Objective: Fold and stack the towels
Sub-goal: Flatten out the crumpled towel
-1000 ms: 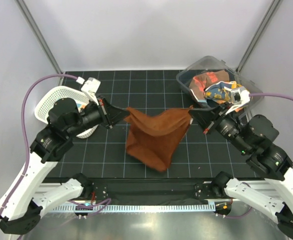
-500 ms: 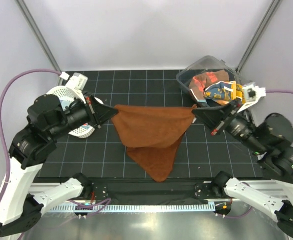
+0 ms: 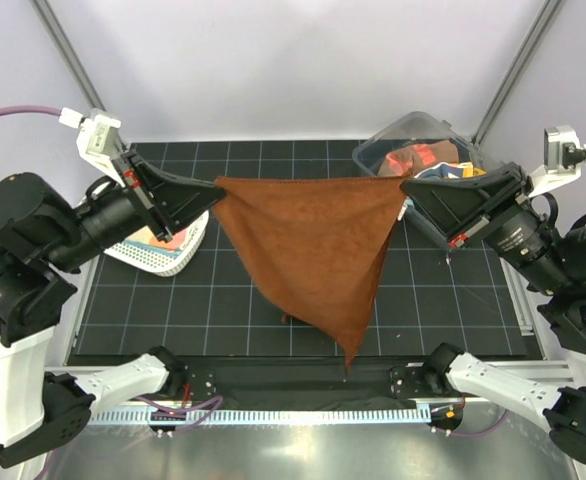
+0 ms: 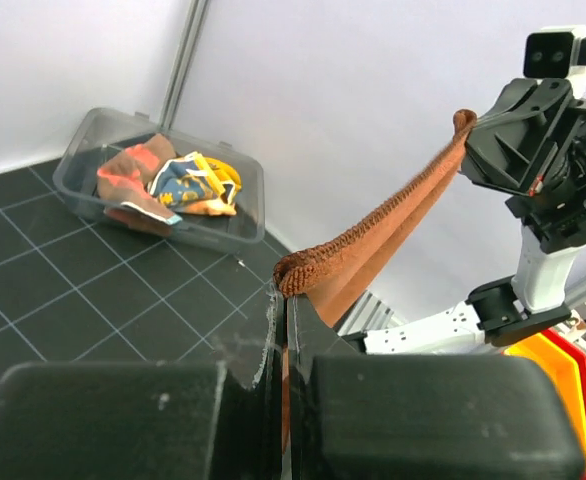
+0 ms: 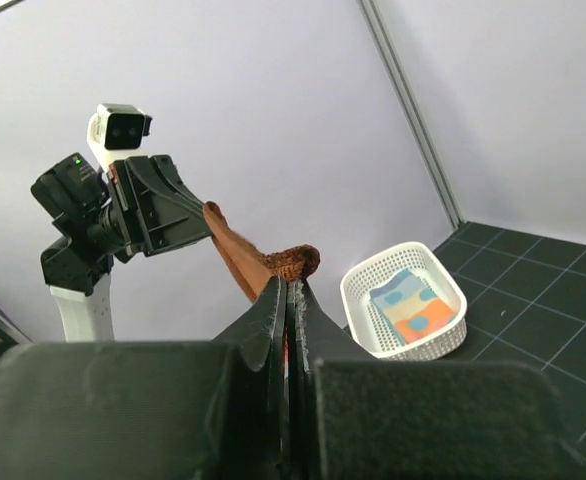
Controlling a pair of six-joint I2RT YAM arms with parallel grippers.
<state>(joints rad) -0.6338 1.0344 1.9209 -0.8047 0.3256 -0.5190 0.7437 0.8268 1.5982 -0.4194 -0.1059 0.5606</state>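
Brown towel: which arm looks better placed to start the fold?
Neither, really. Each gripper pinches a brown towel corner, but the right gripper crowds the clear bin; the left gripper crowds the white basket.

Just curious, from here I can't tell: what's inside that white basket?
A folded towel, light blue with orange and blue patches, lies in the white basket. Anything beneath it is covered.

A black mat with a white grid (image 3: 273, 165) covered the tabletop. A white mesh basket (image 5: 418, 347) sat at the mat's left edge, and a clear plastic bin (image 3: 405, 124) stood on its far right corner. Two slanted metal poles (image 3: 65, 45) (image 3: 520, 60) rose from the mat's far corners against plain pale walls, and a bare metal strip (image 3: 303, 455) ran along its near side.
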